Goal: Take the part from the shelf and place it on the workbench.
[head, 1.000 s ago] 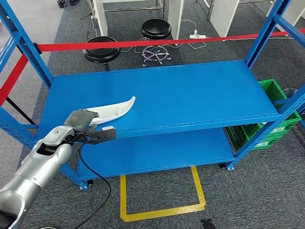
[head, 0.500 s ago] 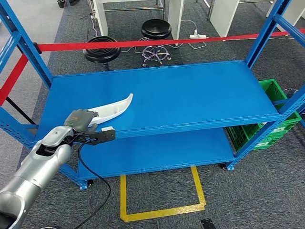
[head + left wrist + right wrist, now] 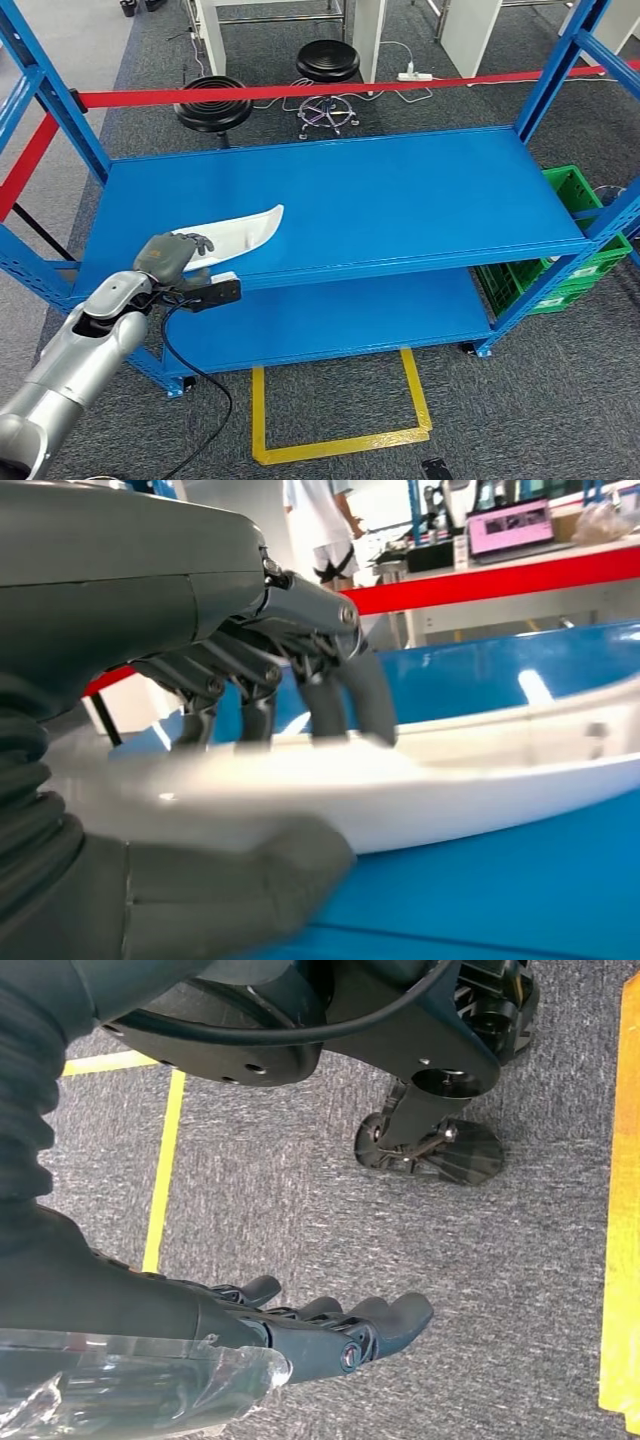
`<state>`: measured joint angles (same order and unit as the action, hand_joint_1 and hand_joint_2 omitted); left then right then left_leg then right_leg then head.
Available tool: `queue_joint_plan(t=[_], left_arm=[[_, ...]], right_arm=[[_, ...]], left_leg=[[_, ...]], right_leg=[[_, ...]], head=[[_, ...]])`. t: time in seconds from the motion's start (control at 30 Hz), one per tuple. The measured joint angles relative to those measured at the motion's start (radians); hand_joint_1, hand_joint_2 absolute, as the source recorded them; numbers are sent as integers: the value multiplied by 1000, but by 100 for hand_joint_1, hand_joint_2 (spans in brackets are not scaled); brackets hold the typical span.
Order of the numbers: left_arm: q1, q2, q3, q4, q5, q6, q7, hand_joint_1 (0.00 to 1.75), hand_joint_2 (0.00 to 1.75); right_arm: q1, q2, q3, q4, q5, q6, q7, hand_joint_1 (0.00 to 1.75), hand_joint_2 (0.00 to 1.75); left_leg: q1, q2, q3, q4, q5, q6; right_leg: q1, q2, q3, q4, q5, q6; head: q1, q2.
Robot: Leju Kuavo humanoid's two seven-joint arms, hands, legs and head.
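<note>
The left hand (image 3: 170,257) grasps the near end of the white curved part (image 3: 240,231) on the blue shelf's (image 3: 392,195) upper deck. In the left wrist view its dark fingers (image 3: 332,695) press down on the top of the part (image 3: 468,770) while the thick grey thumb (image 3: 249,880) lies under its lower edge. In the head view the part sits at about 9 o'clock on the deck, close to the front lip, its pointed tip aimed toward 2 o'clock. The right hand (image 3: 332,1330) hangs over grey carpet (image 3: 483,1260) crossed by yellow floor tape (image 3: 162,1175), fingers stretched out and apart, holding nothing. Two black stools (image 3: 324,60) stand beyond the shelf at 12 o'clock, and a green crate (image 3: 581,200) sits at 3 o'clock.
</note>
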<state>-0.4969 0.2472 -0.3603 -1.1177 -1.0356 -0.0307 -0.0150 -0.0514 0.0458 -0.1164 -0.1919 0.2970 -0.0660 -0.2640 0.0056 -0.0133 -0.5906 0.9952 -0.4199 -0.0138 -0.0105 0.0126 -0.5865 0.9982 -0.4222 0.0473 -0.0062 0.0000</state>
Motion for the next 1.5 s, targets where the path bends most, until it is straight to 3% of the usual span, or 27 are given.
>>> queue_joint_plan(t=[0.17,0.23,0.33,0.4,0.43,0.53,0.57,0.63,0.7,0.77,0.83,0.87,0.9,1.0,1.03,1.13,1.27,1.4,1.5], left_arm=[[42,-2,17,-59,18,14,-14,0,0],[48,-5,20,-78,20,17,-15,0,0],[62,-10,25,-101,17,29,-10,0,0],[80,-14,27,-119,10,40,-5,0,0],[90,-17,28,-130,5,45,-3,0,0],[108,-22,32,-165,-8,56,4,0,0],[110,-23,35,-176,-10,57,7,0,0],[113,-23,38,-192,-15,57,11,0,0],[116,-24,40,-202,-18,56,13,0,0],[117,-23,41,-206,-21,52,13,0,0],[117,-23,42,-208,-22,47,13,0,87],[117,-23,42,-208,-22,44,13,0,131],[117,-23,42,-208,-22,42,12,0,175],[117,-23,42,-208,-21,39,11,0,175],[118,-23,42,-208,-21,39,11,0,175],[118,-23,43,-208,-20,38,11,0,175],[118,-23,51,-208,-19,37,23,0,0],[117,-24,64,-206,-34,39,52,0,175],[114,-25,73,-197,-52,39,80,0,175]], right_arm=[[1,5,-5,0,4,-1,-5,0,175],[1,6,-6,0,5,-2,-6,0,175],[2,6,-10,0,6,-4,-6,0,175],[6,6,-15,0,6,-5,-7,0,175],[7,6,-17,0,6,-6,-7,0,175],[5,8,-22,0,6,-9,-8,0,175],[5,9,-23,0,7,-9,-9,0,175],[5,12,-24,0,8,-9,-10,0,175],[7,13,-25,0,10,-9,-10,0,175],[8,13,-25,0,11,-9,-10,0,175],[8,13,-25,0,14,-9,-10,0,175],[7,13,-25,0,15,-9,-10,0,175],[7,13,-26,0,16,-9,-10,0,175],[6,13,-26,0,19,-9,-10,0,175],[6,13,-26,0,19,-9,-10,0,175],[6,13,-27,0,20,-9,-10,0,175],[6,13,-29,0,22,-9,-10,0,175],[6,13,-31,0,28,-9,-10,0,175],[6,13,-37,0,33,-9,-10,0,175]], left_leg=[[-5,1,0,-4,3,15],[-1,3,4,-15,13,23],[2,6,5,-20,18,29],[3,7,4,-18,18,28],[4,7,3,-17,18,26],[9,5,-3,-1,15,8],[8,4,-8,4,14,0],[4,2,-15,5,17,-13],[5,2,-16,-4,24,-9],[4,2,-17,-9,27,13],[4,2,-18,-12,30,29],[5,2,-19,-14,33,28],[6,2,-20,-16,37,21],[11,2,-24,-22,48,-26],[12,2,-26,-23,50,-36],[12,2,-30,-23,51,-40],[10,2,-33,-22,53,-36],[9,2,-35,-21,54,-33],[8,2,-38,-20,54,-32]], right_leg=[[-7,0,-1,-2,2,11],[-8,-2,-15,24,-21,17],[-8,-3,-93,202,-114,22],[-10,-4,-129,287,-137,26],[-11,-4,-120,273,-121,28],[-16,-2,-23,91,-44,31],[-17,1,-3,51,-34,26],[-16,7,3,35,-31,8],[-16,7,-3,34,-26,-2],[-15,9,-6,33,-21,-7],[-12,10,-9,33,-18,-13],[-11,10,-11,33,-17,-15],[-9,9,-13,34,-16,-18],[-6,8,-21,35,-12,-22],[-5,7,-23,36,-11,-22],[-6,7,-25,35,-8,-20],[-9,7,-25,30,-5,-15],[-9,7,-26,27,-2,-11],[-10,7,-27,27,-1,-10]], head=[[-1,0],[1,0],[5,0],[5,0],[5,0],[6,0],[5,0],[4,0],[0,0],[-1,0],[-2,0],[-1,0],[-1,0],[-1,0],[0,0],[0,0],[0,0],[0,0],[0,0]])
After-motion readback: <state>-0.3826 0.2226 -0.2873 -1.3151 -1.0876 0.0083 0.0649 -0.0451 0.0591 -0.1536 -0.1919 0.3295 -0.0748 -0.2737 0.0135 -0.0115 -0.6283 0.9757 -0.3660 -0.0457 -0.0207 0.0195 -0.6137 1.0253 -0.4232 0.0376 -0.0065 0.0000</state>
